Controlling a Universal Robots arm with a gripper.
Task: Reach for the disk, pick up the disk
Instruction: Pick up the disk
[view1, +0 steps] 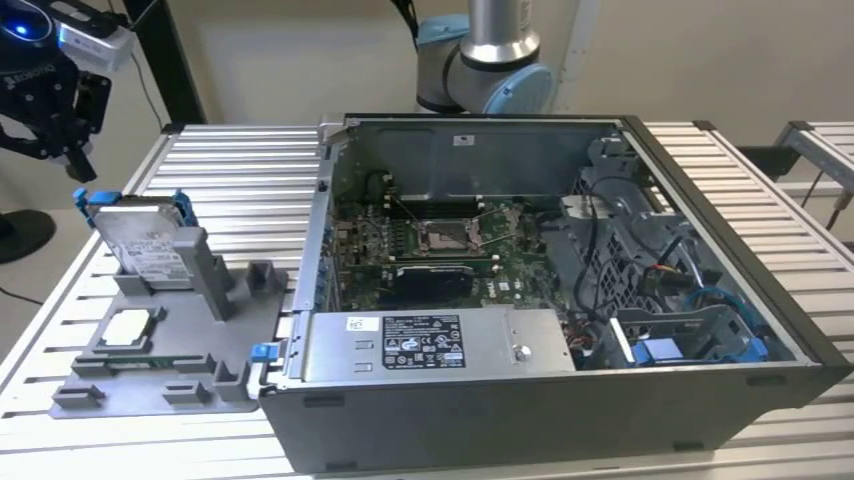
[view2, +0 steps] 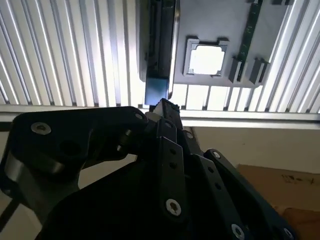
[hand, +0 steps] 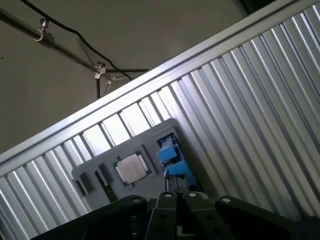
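I can't read a single word or number from here (every bit of print is too fine), so I'll only say where it stands. The computer case is my landmark. Inside it, along the near wall, the power supply carries a black label crowded with white lines and small symbols. A little white sticker sits at that label's upper corner, on the exterior view's left. Another small white sticker is on the case's far inner wall. Outside the case, off its side on the exterior view's left, the disk stands with a white printed label on its face.
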